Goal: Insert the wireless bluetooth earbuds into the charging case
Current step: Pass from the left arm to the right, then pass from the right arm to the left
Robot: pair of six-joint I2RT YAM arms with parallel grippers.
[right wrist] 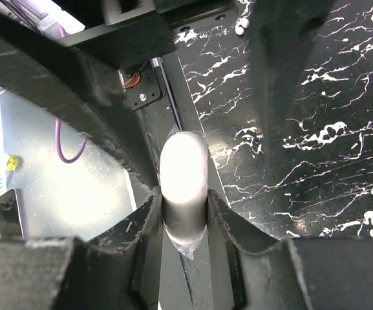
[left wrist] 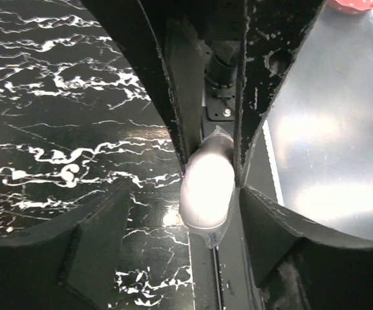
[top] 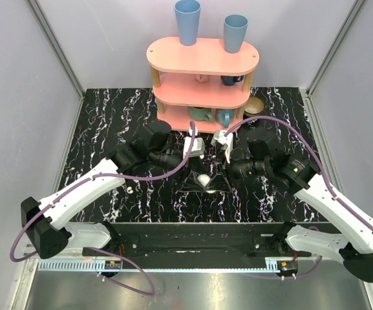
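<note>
The right gripper (right wrist: 183,199) clamps the white charging case (right wrist: 183,165), the left gripper (left wrist: 186,197) stands released around it, and glare hides any writing.

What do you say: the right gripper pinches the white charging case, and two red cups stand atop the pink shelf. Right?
Not red: two blue cups stand atop the pink shelf, per the top external view. The right gripper does pinch the charging case.
</note>
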